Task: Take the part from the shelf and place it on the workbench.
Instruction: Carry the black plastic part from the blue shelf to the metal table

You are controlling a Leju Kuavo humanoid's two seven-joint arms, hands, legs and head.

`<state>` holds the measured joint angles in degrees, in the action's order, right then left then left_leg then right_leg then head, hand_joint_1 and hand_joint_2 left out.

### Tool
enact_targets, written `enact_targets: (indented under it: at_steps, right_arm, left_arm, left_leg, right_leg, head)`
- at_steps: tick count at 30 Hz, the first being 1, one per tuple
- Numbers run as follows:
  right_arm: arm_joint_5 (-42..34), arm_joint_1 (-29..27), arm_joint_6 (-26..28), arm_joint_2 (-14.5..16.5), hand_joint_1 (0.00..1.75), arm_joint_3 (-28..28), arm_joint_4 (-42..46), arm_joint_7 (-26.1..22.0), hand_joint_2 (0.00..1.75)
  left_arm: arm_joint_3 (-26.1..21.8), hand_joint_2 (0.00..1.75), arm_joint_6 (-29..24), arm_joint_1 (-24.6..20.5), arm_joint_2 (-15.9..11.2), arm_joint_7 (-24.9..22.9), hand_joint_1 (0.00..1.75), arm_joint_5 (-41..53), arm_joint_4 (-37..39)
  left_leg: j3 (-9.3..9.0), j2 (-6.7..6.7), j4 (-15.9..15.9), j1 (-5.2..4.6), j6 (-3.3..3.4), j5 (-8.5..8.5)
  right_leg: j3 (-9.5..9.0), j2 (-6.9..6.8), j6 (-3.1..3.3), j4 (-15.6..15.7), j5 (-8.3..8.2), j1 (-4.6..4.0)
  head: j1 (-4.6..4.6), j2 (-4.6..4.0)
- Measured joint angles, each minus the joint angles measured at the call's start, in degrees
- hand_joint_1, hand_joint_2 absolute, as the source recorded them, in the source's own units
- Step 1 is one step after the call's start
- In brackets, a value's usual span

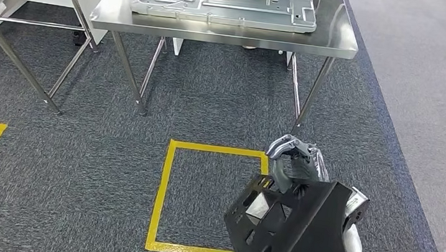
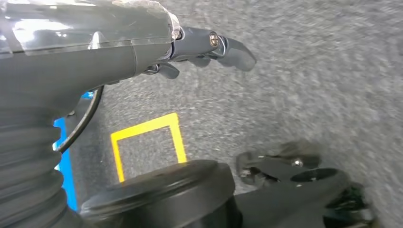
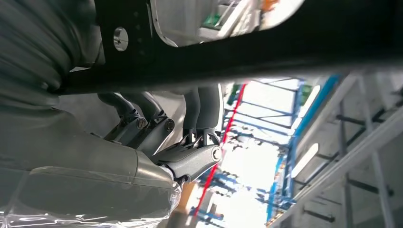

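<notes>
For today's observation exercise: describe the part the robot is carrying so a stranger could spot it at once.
Start at the steel table holding a silver panel, then drop to the yellow floor square. Right of it, the right hand grips a black plate: the only dark, hole-punched piece.

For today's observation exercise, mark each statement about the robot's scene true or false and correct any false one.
1. The right hand holds a black part. True.
2. The black part already lies on the steel table. False: it is up in the hand, above the carpet.
3. A grey metal panel lies on the steel table. True.
4. The left hand holds a tool. False: it holds nothing.
5. The square taped on the carpet is red. False: it is yellow.
</notes>
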<state>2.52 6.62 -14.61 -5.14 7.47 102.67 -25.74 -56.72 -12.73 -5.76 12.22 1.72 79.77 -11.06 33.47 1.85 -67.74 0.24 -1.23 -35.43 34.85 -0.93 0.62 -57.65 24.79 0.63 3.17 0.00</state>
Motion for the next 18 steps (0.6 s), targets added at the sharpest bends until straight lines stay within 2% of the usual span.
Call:
enact_targets:
  at_steps: [1,2,3,5,6,8,11,13,16,17,18]
  right_arm:
    - [0.7,-0.4,0.3,0.0,1.75,0.0,0.1,0.0,1.75]
    - [1.0,-0.7,0.5,0.0,1.75,0.0,0.1,0.0,1.75]
    - [1.2,-1.1,0.5,0.0,1.75,0.0,0.2,0.0,1.75]
    - [1.4,-1.6,0.6,0.0,1.75,0.0,0.5,0.0,1.75]
    - [1.5,-1.7,0.7,0.0,1.75,0.0,0.7,0.0,1.75]
    - [1.7,-2.0,0.8,0.0,1.75,0.1,1.0,-0.1,1.75]
    - [1.9,-2.4,1.0,0.0,1.75,0.1,1.4,-0.2,1.75]
    - [2.1,-2.4,1.2,0.0,1.75,0.1,1.7,-0.3,1.75]
    - [2.3,-2.9,1.3,0.0,1.75,0.1,1.9,-0.5,1.75]
    - [2.4,-3.1,1.3,0.0,1.75,0.1,2.0,-0.6,1.75]
    - [2.4,-3.2,1.3,0.0,1.75,0.1,2.0,-0.6,1.75]
  left_arm:
    - [0.0,1.75,0.3,-0.2,0.0,-0.1,0.00,0.0,0.0]
    - [-0.1,1.75,0.4,-0.4,0.0,-0.1,0.00,0.0,0.0]
    - [-0.1,1.75,0.5,-0.5,0.0,-0.1,0.00,0.1,0.0]
    - [-0.1,1.75,0.4,-0.3,0.0,0.1,0.00,0.3,0.0]
    - [-0.1,1.75,0.2,-0.1,0.0,0.3,0.00,0.4,0.0]
    - [-0.1,1.75,-0.2,0.2,0.0,0.8,0.00,0.5,0.0]
    - [-0.1,1.75,-0.6,0.3,0.0,1.6,0.00,0.6,0.0]
    - [-0.1,1.75,-0.8,0.3,0.1,1.7,0.00,0.6,0.0]
    - [-0.1,1.75,-0.8,0.3,0.1,1.6,0.00,0.7,0.0]
    - [-0.1,1.75,-0.8,0.4,0.1,1.5,0.00,0.7,0.0]
    - [-0.1,1.75,-0.8,0.4,0.1,1.3,0.00,0.8,0.0]
  left_leg:
    - [2.18,-1.45,-4.7,0.04,-0.13,-1.85]
    - [2.99,-1.50,-6.2,0.00,-0.07,-1.70]
    - [2.73,-1.52,-5.4,-0.02,0.11,-0.30]
    - [-0.07,-1.69,1.5,-0.08,0.89,4.26]
    - [-1.66,-1.83,5.4,-0.16,1.36,5.85]
    - [-3.26,-2.05,9.8,-0.36,2.12,6.64]
    - [-3.94,-2.02,11.0,-0.19,2.95,6.54]
    - [-4.61,-1.89,11.3,0.05,3.37,6.68]
    - [-4.91,-1.64,11.3,0.01,3.56,6.36]
    - [-5.10,-1.61,11.2,0.01,3.51,6.15]
    - [-5.42,-1.61,11.2,0.04,3.41,5.87]
  right_leg:
    - [-0.06,0.52,0.29,0.0,0.10,-0.10]
    - [-0.15,0.89,0.37,0.0,0.22,-0.20]
    - [-0.32,1.30,0.39,0.0,0.35,-0.30]
    - [-0.81,2.03,0.27,-0.1,0.64,-0.45]
    - [-0.96,2.33,0.10,-0.2,0.78,-0.62]
    - [-0.94,2.75,-0.52,-0.3,0.69,-0.74]
    - [-0.64,2.74,-1.63,-1.1,0.44,-0.75]
    - [0.83,2.15,-2.25,-4.3,2.25,-0.62]
    - [6.48,1.54,-3.01,-14.5,6.50,-0.14]
    - [7.76,1.44,-3.22,-16.2,6.69,0.03]
    - [7.98,1.34,-3.39,-15.8,5.75,0.19]
  head:
    - [0.00,0.00]
    - [0.00,0.00]
    - [0.00,0.00]
    - [0.00,0.00]
    - [0.00,0.00]
    - [0.01,0.00]
    - [-0.01,0.00]
    - [-0.01,0.00]
    - [0.00,0.00]
    - [0.00,0.00]
    - [0.00,0.00]
